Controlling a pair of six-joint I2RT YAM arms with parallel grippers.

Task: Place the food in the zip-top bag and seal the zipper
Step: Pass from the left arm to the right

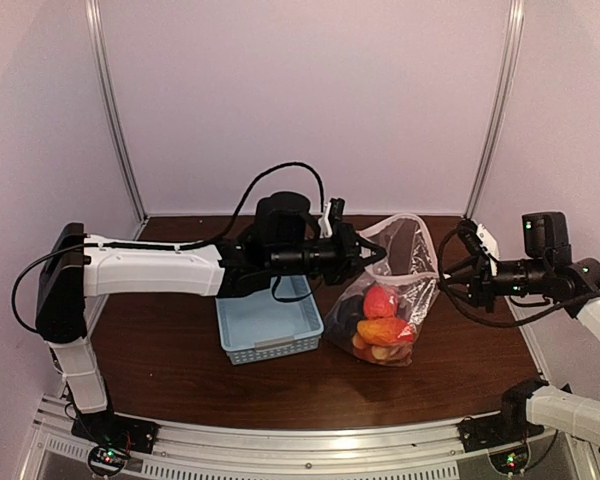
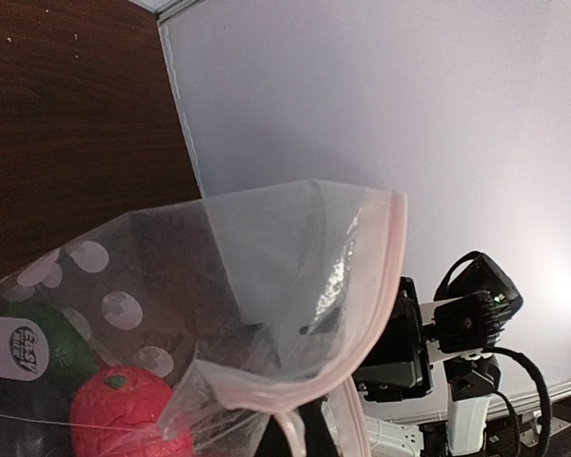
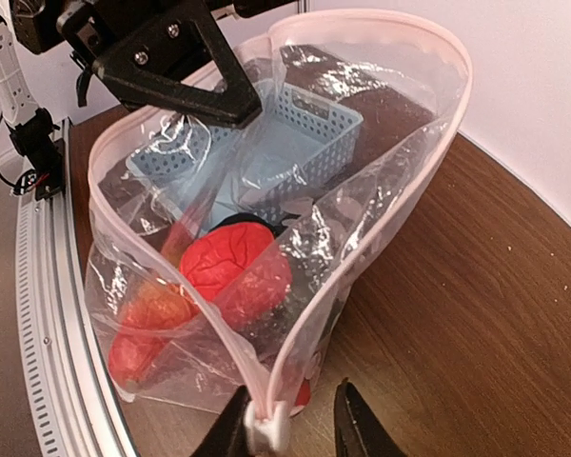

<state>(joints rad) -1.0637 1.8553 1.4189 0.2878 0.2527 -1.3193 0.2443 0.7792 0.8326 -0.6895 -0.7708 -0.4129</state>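
Note:
The polka-dot zip-top bag point(image 1: 412, 262) stands open on the table, right of the basket. The food point(image 1: 383, 320) lies inside it: a red tomato point(image 3: 226, 262), orange-red fruits point(image 3: 147, 309), a green pepper point(image 2: 52, 347) and a dark piece point(image 1: 346, 312). My left gripper point(image 1: 370, 252) is shut on the bag's left mouth edge and holds it up; the pinched edge shows in the left wrist view point(image 2: 300, 419). The zipper point(image 3: 385, 176) gapes wide. Its white slider point(image 3: 266, 430) sits at the near end, between the open fingers of my right gripper point(image 3: 290, 400), against the left finger.
The light-blue perforated basket point(image 1: 270, 322) stands left of the bag, under my left arm. White walls close the table at the back and sides. A metal rail point(image 1: 310, 440) runs along the front edge.

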